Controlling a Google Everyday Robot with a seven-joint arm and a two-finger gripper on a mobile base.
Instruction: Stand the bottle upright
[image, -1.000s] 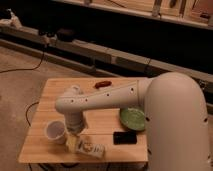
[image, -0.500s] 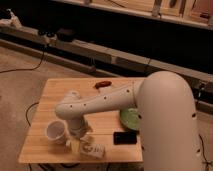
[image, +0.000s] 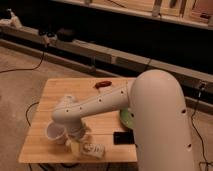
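The bottle (image: 93, 149) is small and white with a yellowish label. It lies on its side near the front edge of the wooden table (image: 60, 92). My gripper (image: 78, 138) hangs from the white arm (image: 100, 102) and sits low over the table, between the white mug (image: 54, 132) and the bottle, right at the bottle's left end. The gripper's tip is partly hidden by the wrist.
A green plate (image: 125, 119) lies on the right side of the table, partly behind my arm. A flat black object (image: 123, 137) lies in front of it. A small red object (image: 103, 84) lies at the back edge. Cables run across the floor on the left.
My arm has swung forward and lower, bringing the gripper down closer to the bottle's left end. The bottle and mug have stayed in place.
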